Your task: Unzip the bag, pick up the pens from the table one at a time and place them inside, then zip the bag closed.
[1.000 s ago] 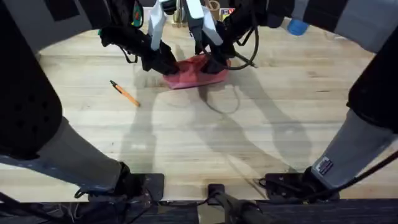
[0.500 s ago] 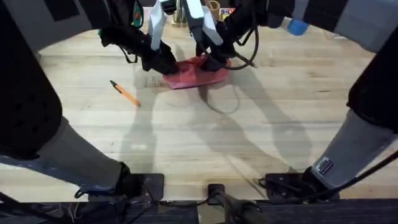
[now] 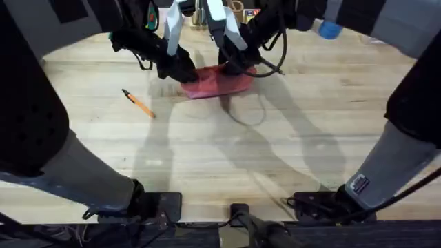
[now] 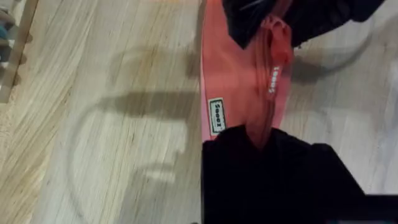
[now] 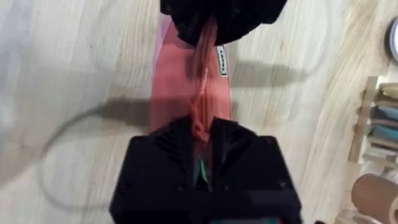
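Black fingers of the left gripper [image 4: 261, 140] are clamped on one end of the soft salmon-pink fabric pouch [image 3: 217, 81]. The right gripper [image 5: 200, 134] is closing on the ridge along the pouch's top, fingers not yet together on the fabric. The pouch lies at the far middle of the pale wooden plank counter [image 3: 275, 145]. A slim orange pen [image 3: 138, 103] lies well apart, to its left.

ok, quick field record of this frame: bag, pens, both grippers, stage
bag: salmon-pink pouch lying far-centre on the table
left gripper: shut on the pouch's left end
right gripper: closing on the zipper ridge toward the right end
orange pen: lying loose on the table, left of the pouch
black pen: not seen
stage: both arms working the zipper; whether it is open cannot be told
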